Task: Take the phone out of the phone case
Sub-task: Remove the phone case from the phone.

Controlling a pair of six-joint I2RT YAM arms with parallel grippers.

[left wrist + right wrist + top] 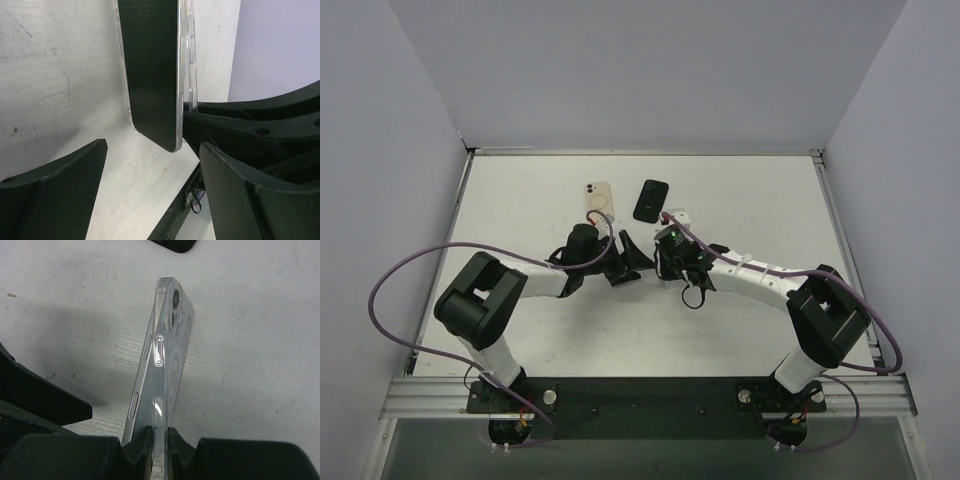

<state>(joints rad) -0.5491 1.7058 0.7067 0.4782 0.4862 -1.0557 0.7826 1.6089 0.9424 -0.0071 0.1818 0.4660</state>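
Note:
A clear phone case (pixel 167 347) stands on edge, pinched between my right gripper's (pixel 159 436) shut fingers. The phone (pixel 139 390), with a silver rim and side buttons, leans out of the case on its left side. In the left wrist view the phone's dark screen (pixel 150 65) faces me, with the clear case (pixel 190 50) behind its right edge. My left gripper (pixel 154 150) is wide open just below the phone's lower corner and touches nothing. In the top view both grippers meet mid-table, left (pixel 625 262) and right (pixel 670 236).
A cream phone (pixel 597 200) and a black phone (pixel 651 200) lie flat on the white table behind the grippers. The black one's corner shows in the right wrist view (pixel 172 244). Grey walls enclose the table on three sides.

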